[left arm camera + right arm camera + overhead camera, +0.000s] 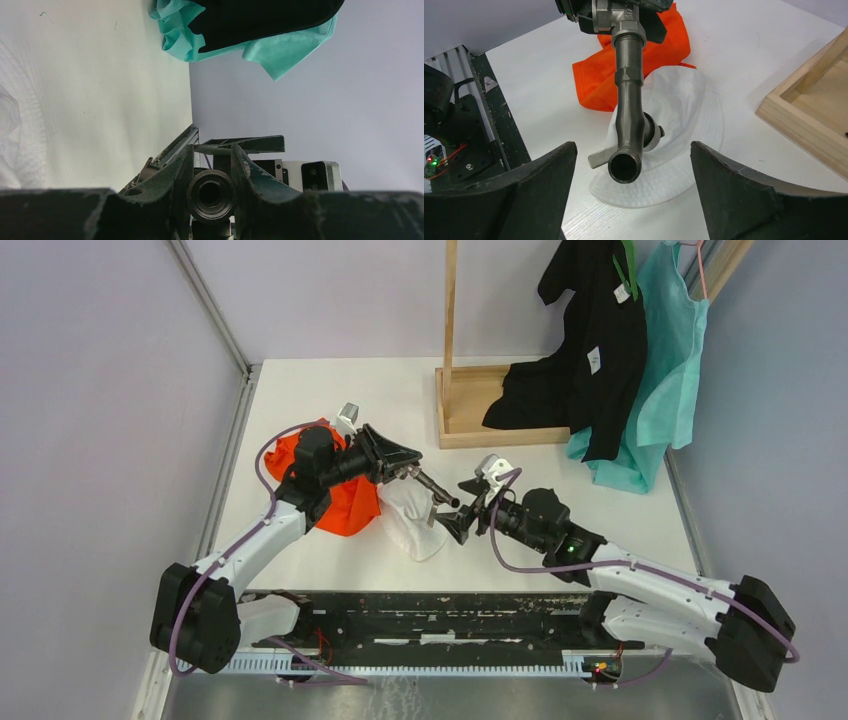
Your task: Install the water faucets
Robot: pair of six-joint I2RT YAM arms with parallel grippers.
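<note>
The spout pipe [629, 95] is up off the surface [330, 400], its threaded end seated in a fitting that your left tool [405, 468] clamps tight. In the left wrist view, the fingers [182, 170] press both sides of a round bored collar.

The pipe's long axis runs diagonally from the left tool toward your right tool [632, 147]. It bends slightly near the end, and the open mouth faces straight into the right tool's widely spread jaws.

A valve with a flat lever on the same pipe hangs over the white hat [684, 110] just behind the mouth, and the orange cloth [664, 45] is beyond it.

This looks like the joining step. Your next move is probably to bring the right tool in along that axis and close squarely on the pipe.
</note>
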